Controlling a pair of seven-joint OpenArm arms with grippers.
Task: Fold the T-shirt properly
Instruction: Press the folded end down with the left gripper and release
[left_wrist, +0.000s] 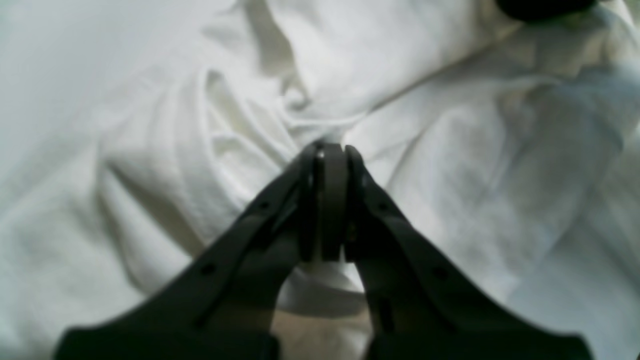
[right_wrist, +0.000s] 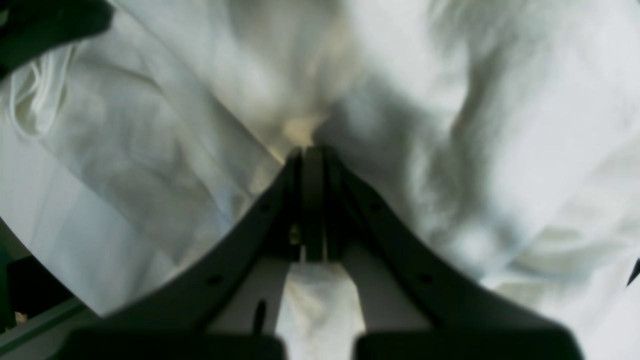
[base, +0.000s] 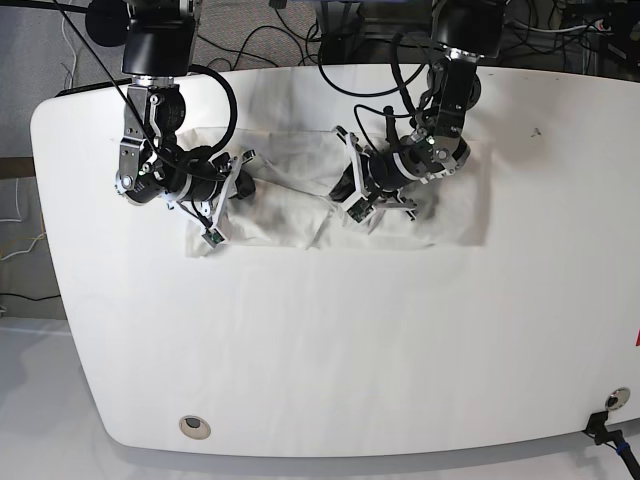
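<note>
The bench (base: 330, 340) was a white, rounded-corner surface filling most of the base view, with a round fitting (base: 195, 427) set near its front edge and dark cables (base: 300, 30) lying beyond its far edge.

The T-shirt (base: 290, 205) lay on the far half of the bench, spread as a wrinkled, roughly rectangular band between the two arms. Only plain white fabric faced up; no print could be made out in any view. Its right-hand end in the base view lay flat, while the middle portion was gathered into diagonal creases.

The right arm (base: 150, 110) descended from the far-left of the base view to the left end of the cloth. The left arm (base: 450, 90) descended from the far-centre to the middle of the cloth.

The right gripper (right_wrist: 312, 150) had its jaws pressed together, and white fabric showed behind the closed fingers and rose around the tips, consistent with a pinch on the T-shirt. The picture was blurred, so the exact fold held could not be determined.

The left gripper (left_wrist: 327, 147) likewise had its jaws brought together, with its tips at a bunched ridge of cloth. White fabric was visible below the closed fingers. Creases radiated from the tips.
</note>
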